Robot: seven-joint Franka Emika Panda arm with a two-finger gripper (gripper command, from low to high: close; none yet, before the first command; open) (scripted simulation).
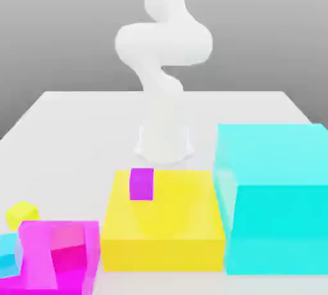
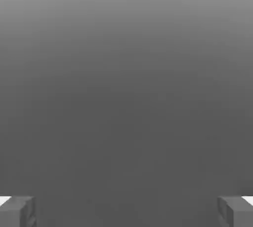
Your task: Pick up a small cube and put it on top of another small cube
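Note:
The small cube (image 1: 22, 213), tiny and bright yellow, rests on the white table at the exterior view's left, just behind a magenta block (image 1: 57, 255). A small purple cube (image 1: 141, 183) stands on top of the large flat yellow block (image 1: 163, 220). In the hand view my gripper (image 2: 126, 212) is open, its grey fingertips (image 2: 17, 212) far apart with nothing between them, facing plain grey background. The white arm (image 1: 163, 50) rises from its base at the table's middle and leaves the picture at the top.
A big cyan block (image 1: 275, 197) stands at the exterior view's right, taller than the yellow block beside it. A small cyan piece (image 1: 6, 254) shows at the left edge, on the magenta block. The white table (image 1: 83, 120) stretches back around the arm's base.

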